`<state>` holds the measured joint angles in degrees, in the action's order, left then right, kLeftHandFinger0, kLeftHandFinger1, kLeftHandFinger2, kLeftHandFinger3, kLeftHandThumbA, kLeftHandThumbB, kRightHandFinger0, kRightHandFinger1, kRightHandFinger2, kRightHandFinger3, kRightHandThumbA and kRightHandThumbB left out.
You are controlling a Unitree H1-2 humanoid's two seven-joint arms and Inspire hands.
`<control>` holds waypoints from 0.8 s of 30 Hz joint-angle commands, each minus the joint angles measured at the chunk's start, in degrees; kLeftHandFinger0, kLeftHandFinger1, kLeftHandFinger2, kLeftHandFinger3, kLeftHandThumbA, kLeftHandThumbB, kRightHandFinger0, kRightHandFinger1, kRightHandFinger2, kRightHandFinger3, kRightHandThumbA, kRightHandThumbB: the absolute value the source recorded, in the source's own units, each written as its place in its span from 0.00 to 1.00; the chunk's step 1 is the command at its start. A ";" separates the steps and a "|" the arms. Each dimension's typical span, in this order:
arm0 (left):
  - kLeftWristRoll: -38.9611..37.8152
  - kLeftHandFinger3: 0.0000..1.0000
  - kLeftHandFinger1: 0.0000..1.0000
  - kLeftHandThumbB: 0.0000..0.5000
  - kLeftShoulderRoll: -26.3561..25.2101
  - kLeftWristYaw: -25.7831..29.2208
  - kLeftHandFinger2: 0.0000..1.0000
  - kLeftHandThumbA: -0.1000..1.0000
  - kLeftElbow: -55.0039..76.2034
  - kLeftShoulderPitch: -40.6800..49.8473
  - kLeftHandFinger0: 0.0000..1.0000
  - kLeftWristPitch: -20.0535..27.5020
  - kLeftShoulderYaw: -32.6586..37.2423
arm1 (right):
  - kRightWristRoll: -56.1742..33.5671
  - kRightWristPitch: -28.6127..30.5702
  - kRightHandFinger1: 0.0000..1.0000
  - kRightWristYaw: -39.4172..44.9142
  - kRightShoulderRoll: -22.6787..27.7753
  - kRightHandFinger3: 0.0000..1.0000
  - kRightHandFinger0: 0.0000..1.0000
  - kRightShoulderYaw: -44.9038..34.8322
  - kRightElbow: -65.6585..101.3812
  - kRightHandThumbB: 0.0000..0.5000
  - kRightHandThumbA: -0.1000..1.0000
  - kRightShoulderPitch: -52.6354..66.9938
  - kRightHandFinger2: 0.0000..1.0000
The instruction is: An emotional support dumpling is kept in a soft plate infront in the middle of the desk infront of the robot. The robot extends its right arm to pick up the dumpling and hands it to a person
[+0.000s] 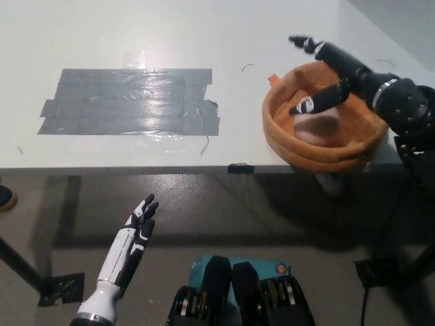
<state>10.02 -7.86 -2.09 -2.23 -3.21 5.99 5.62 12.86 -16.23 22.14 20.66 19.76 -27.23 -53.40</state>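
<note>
One black right hand (340,78) hovers over the orange plate (319,151) at the bench (238,27) edge, fingers spread to grasp the dumpling (319,128) inside, while the white left hand (129,248) rests open below.

A pale pink, rounded plush dumpling (318,126) lies inside the soft orange fabric plate (285,139), which sits at the white desk's (224,41) front edge.
</note>
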 commanded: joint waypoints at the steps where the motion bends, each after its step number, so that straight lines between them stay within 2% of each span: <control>1: 0.38 1.00 1.00 0.14 0.13 0.42 1.00 1.00 2.01 -0.43 1.00 0.55 -0.41 | -0.90 -4.82 1.00 6.59 0.15 1.00 1.00 0.74 -0.36 0.66 1.00 -3.29 1.00; 2: 0.39 1.00 1.00 0.14 0.16 0.44 1.00 1.00 1.92 -0.53 1.00 0.52 -0.42 | -0.91 -5.32 1.00 6.77 0.08 1.00 1.00 0.76 -0.35 0.66 1.00 -3.25 1.00; 3: 0.30 1.00 1.00 0.14 0.16 0.53 1.00 1.00 1.60 -0.60 1.00 0.98 -0.48 | -0.69 -6.35 1.00 7.14 -0.05 1.00 1.00 1.03 -0.33 0.71 1.00 -3.09 1.00; 5: 0.48 1.00 1.00 0.13 0.03 0.48 1.00 1.00 1.46 -0.42 1.00 1.24 -0.38 | -0.45 -8.30 1.00 7.97 -0.18 1.00 1.00 1.44 0.15 0.70 1.00 -2.52 1.00; 9: 0.17 1.00 1.00 0.10 -0.05 0.38 1.00 1.00 1.45 -0.08 1.00 1.95 -0.43 | 0.40 -8.92 1.00 8.88 0.25 1.00 1.00 2.37 -0.12 0.74 1.00 -1.95 1.00; 14: 0.01 1.00 1.00 0.14 -0.02 0.37 1.00 1.00 1.47 -0.69 1.00 1.19 -0.68 | 0.69 -7.17 1.00 9.09 0.99 1.00 1.00 2.48 -0.87 0.71 1.00 -2.16 1.00; 15: -0.04 1.00 1.00 0.13 0.06 0.46 1.00 1.00 1.18 -0.82 1.00 1.59 -0.70 | 0.36 -7.28 1.00 9.28 1.16 1.00 1.00 2.09 -0.81 0.74 1.00 -2.14 1.00; 19: 0.07 1.00 1.00 0.11 0.00 0.51 1.00 1.00 0.95 -0.69 1.00 1.91 -0.70 | -0.42 -7.49 1.00 9.54 1.35 1.00 1.00 1.07 -0.62 0.74 1.00 -1.97 1.00; 24: 0.02 1.00 1.00 0.12 -0.08 0.29 1.00 1.00 1.55 -0.36 1.00 1.13 -0.73 | -0.91 -7.63 1.00 7.98 0.86 1.00 1.00 -1.18 -0.41 0.69 1.00 -1.99 1.00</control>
<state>10.03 -7.76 -2.10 -2.16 -3.20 5.99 5.47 12.68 -23.45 30.43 20.65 20.80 -28.16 -53.09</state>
